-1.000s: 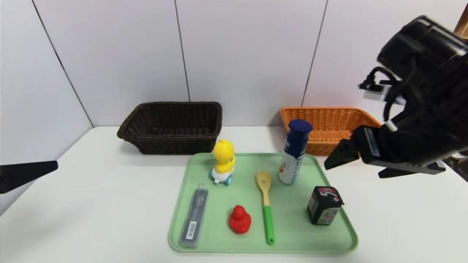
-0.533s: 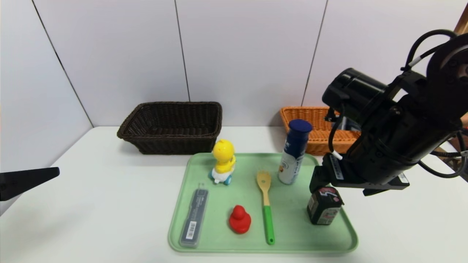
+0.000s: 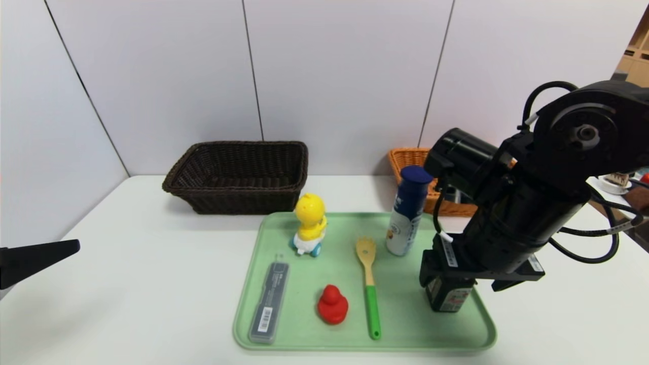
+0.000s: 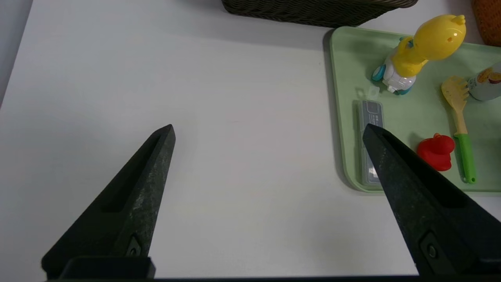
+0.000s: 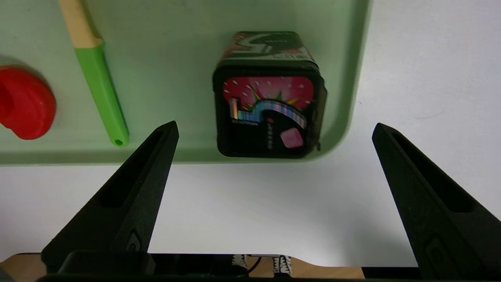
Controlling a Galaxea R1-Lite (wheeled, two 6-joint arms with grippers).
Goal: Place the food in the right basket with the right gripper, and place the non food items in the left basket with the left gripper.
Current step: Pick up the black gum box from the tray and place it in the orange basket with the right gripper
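You had a white desk set against pale wall panels, with a green tray at its middle. The black carton stood upright in the tray's near right corner. Your right tool hung just above the carton, fingers spread wide to either side and not touching it. Your left tool, also spread apart, sat over bare desk, left of the tray.

carton: we see it black, red-pink top print, upright, below and between our spread right jaws, touching neither.
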